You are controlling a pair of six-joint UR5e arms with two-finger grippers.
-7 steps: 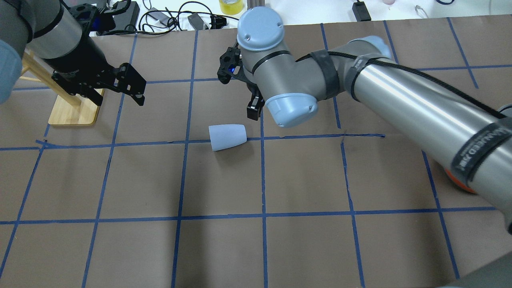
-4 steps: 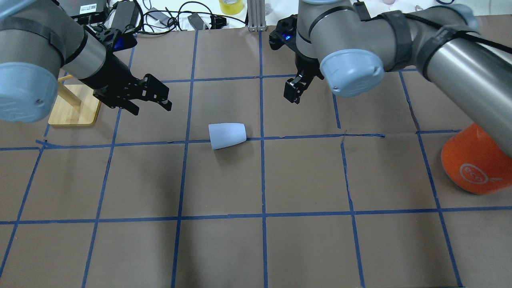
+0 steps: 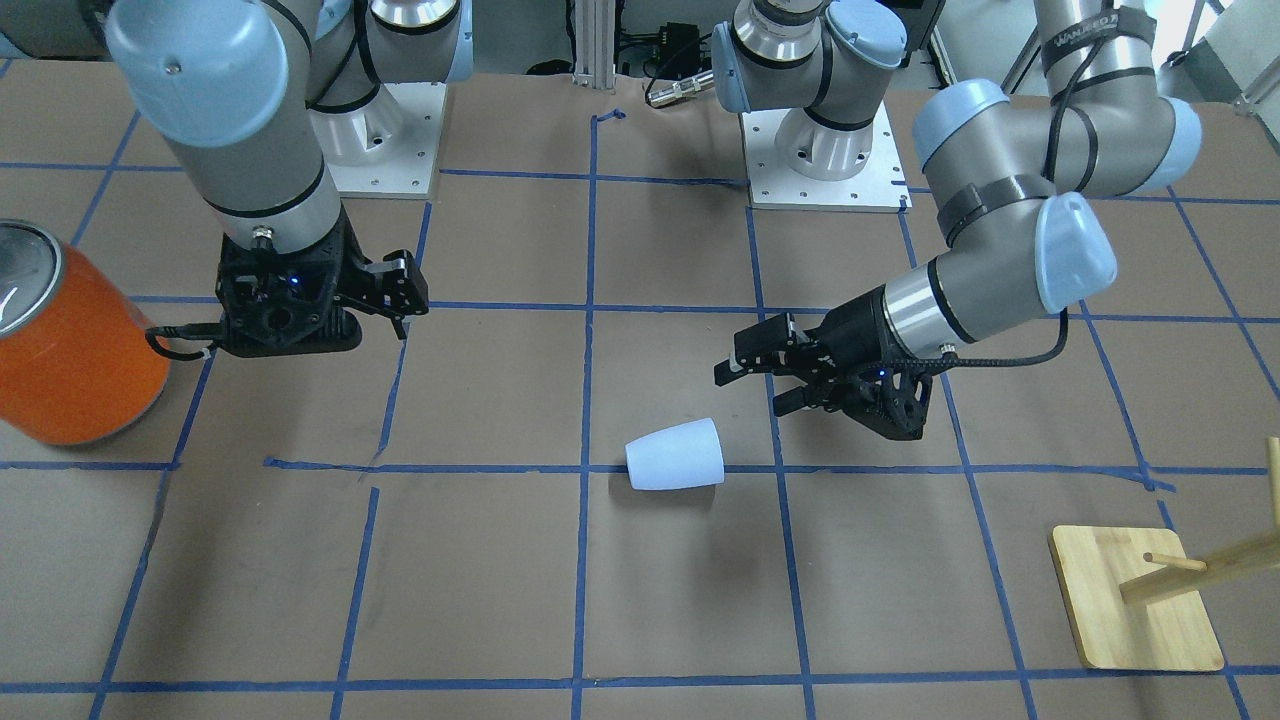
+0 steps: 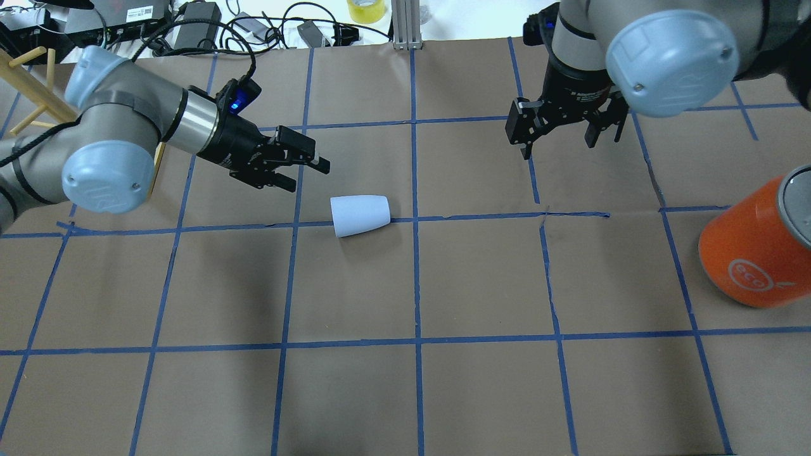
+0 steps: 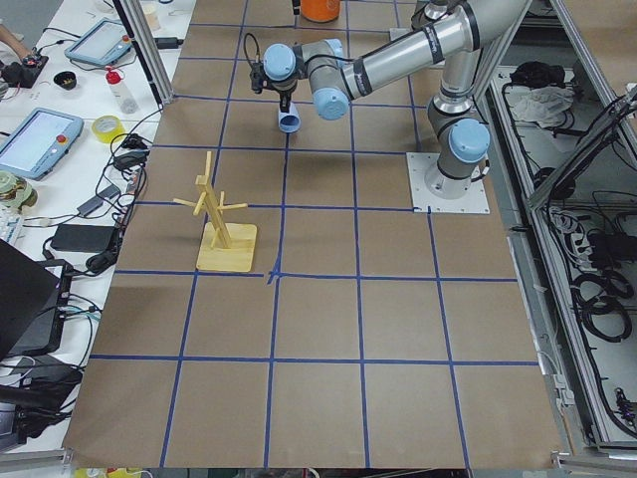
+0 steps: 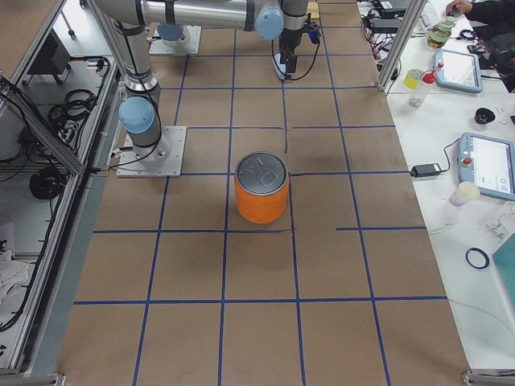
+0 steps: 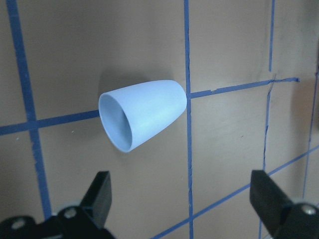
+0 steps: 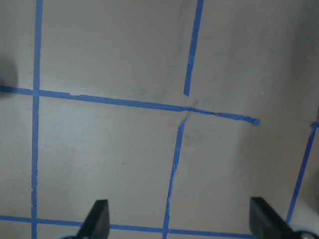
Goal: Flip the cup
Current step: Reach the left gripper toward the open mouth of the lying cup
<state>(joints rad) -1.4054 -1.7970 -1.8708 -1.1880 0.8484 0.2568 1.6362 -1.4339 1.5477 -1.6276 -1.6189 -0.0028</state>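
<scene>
- Since the earlier overhead frame, the left gripper [image 4: 306, 175] has swung in toward the tape crossing [image 4: 415, 219], while the right gripper [image 4: 557, 135] has drawn off to the right, away from it.
- The cup [image 4: 360, 215] has not shifted: it lies on its side across the blue tape line, just left of that crossing.
- Its long axis runs along the tape line. The wide mouth points away from the crossing toward the left arm, and the narrow base points at the crossing.
- The left gripper hovers just beyond the cup's mouth end, farther from the crossing than the cup and a little toward the table's far edge. Its jaws are spread wide with nothing between them, and the left wrist view looks straight into the cup's opening.
- The right gripper hangs well apart on the crossing's other side, likewise spread wide and empty, over bare paper.
- By my judgement the left arm is plainly the nearer one, so the grasp looks like its job. It would need to close across the cup's body.
- An orange can [image 4: 754, 253] stands far to the right of the crossing, clear of both arms.
</scene>
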